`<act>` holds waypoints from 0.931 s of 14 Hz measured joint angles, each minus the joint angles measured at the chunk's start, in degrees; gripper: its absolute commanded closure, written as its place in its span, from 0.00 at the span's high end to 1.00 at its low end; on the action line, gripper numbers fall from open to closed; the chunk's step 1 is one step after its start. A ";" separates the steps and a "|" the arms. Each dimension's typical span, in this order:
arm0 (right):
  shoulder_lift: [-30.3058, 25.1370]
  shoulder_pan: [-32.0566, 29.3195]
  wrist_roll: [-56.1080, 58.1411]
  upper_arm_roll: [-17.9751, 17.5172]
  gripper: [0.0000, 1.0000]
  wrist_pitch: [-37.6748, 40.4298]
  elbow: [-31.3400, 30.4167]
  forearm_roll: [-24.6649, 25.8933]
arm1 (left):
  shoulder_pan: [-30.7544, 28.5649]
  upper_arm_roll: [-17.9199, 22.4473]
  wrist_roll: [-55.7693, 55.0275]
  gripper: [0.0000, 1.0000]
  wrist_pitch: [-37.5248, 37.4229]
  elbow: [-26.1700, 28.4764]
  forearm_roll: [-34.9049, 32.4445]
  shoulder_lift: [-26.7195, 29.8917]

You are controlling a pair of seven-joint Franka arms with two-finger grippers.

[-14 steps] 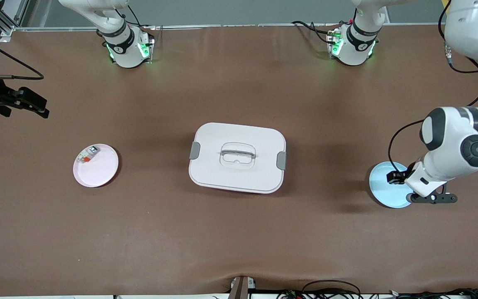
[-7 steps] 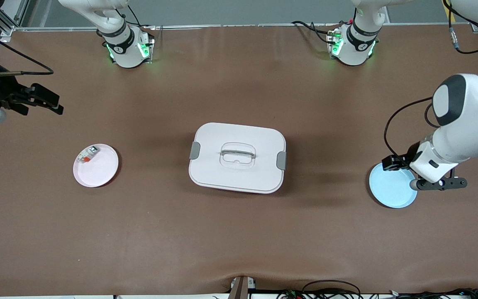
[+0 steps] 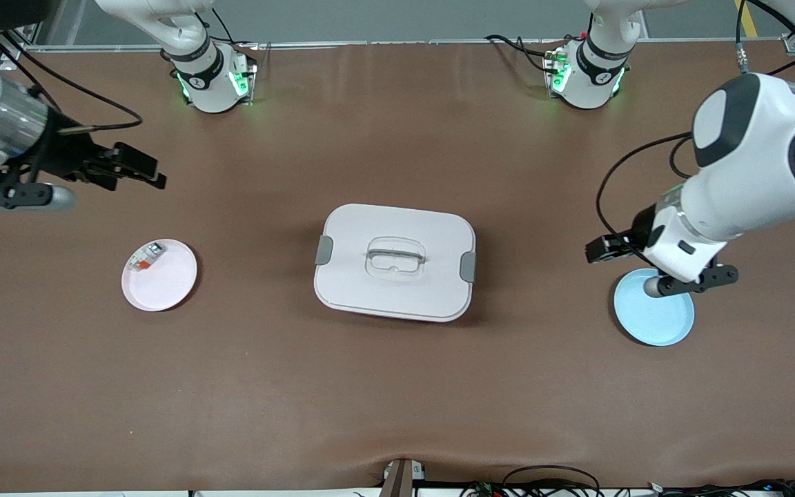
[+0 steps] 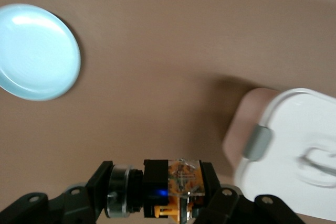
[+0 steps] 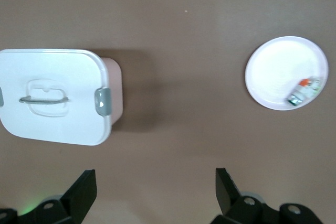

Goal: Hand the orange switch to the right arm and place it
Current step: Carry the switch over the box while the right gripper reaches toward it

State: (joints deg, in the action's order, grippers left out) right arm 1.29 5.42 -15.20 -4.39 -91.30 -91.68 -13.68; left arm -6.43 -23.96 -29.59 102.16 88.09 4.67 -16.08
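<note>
My left gripper [image 3: 594, 250] is shut on the orange switch [image 4: 170, 188], a small black block with orange markings and a metal ring, and holds it in the air over bare table beside the light blue plate [image 3: 653, 321]. In the front view the switch [image 3: 603, 248] shows as a dark bit at the fingertips. My right gripper [image 3: 152, 178] is open and empty, up over the table toward the right arm's end, above the pink plate [image 3: 163, 279]. Its fingers [image 5: 81, 192] stand wide apart.
A white lidded box [image 3: 395, 261] with grey clips stands mid-table. A small white-grey part with a red-orange patch [image 3: 145, 257] lies on the pink plate. The blue plate [image 4: 37, 51] holds nothing.
The left gripper has lifted off the blue plate with the switch and moved toward the box. The right gripper has moved in from the table's end toward the middle.
</note>
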 measured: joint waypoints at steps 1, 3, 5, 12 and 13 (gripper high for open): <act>-0.30 1.48 -1.56 -0.08 1.00 -2.26 -1.50 -0.07 | 0.06 -1.19 -2.98 0.00 -0.01 -0.61 1.83 0.01; -1.50 4.57 -4.21 -0.22 1.00 -7.68 -5.52 -0.27 | 0.15 -3.26 -8.70 0.00 -0.09 -1.36 5.19 0.04; -2.99 6.59 -5.52 -0.28 1.00 -12.56 -9.68 -3.54 | 0.23 -6.01 -14.24 0.00 -0.09 -1.45 6.34 0.03; -4.92 10.56 -5.64 -0.28 1.00 -27.49 -19.13 -12.17 | 5.00 -12.87 -34.42 0.00 4.42 -4.50 6.51 -1.55; -4.92 11.30 -5.65 -0.29 1.00 -29.81 -20.40 -14.04 | 6.09 -12.90 -36.77 0.00 5.37 -4.63 6.51 -2.10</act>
State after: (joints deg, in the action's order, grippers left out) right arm -3.63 16.73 -20.85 -4.67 -121.12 -112.07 -27.72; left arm -0.33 -36.86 -66.36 107.53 83.46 11.18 -18.17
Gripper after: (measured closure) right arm 0.000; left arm 0.273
